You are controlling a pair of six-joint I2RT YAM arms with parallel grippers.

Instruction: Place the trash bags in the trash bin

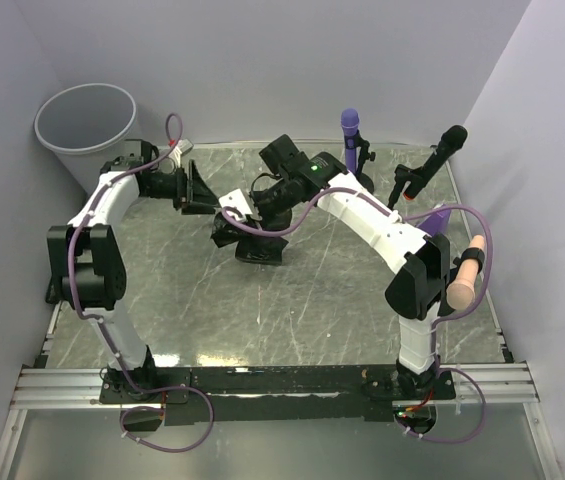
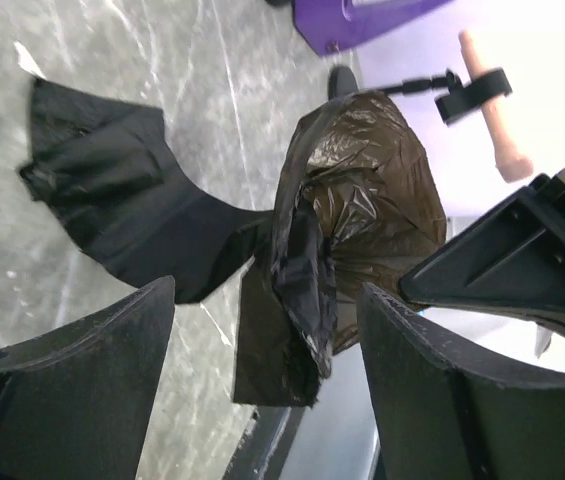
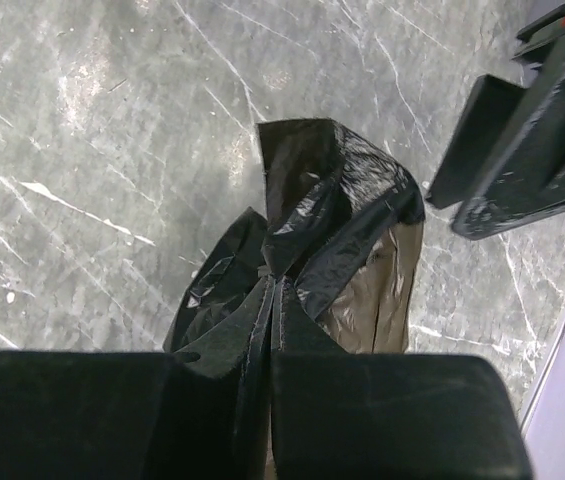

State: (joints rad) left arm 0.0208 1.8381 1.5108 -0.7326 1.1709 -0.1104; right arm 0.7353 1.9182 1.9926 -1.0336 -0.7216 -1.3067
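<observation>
Black, crumpled, glossy plastic trash bag (image 3: 332, 200) is what the right gripper (image 3: 272, 355) has hold of. Its two fingers are pressed together on a fold of the bag, out over the middle of the grey marble-patterned table (image 1: 292, 300). From the left wrist view the bag hangs in a bunched lump that looks brownish where the light comes through it.

A flatter black plastic sheet (image 2: 112, 200) fans out in the air above the tabletop and meets the bag at one corner. I cannot tell from here whether it is a second bag or part of the same one.

The left gripper (image 2: 267, 300) faces the bag from the left side with its fingers spread wide apart. Nothing is held between them, and the bag sits just beyond their tips.

The round light grey plastic trash bin (image 1: 82, 165) stands upright at the far left corner by the wall. It is behind the left arm and well apart from the bag.

Along the far right of the table a purple microphone (image 1: 349, 130) and a black microphone (image 1: 449, 143) stand on their holders.
</observation>
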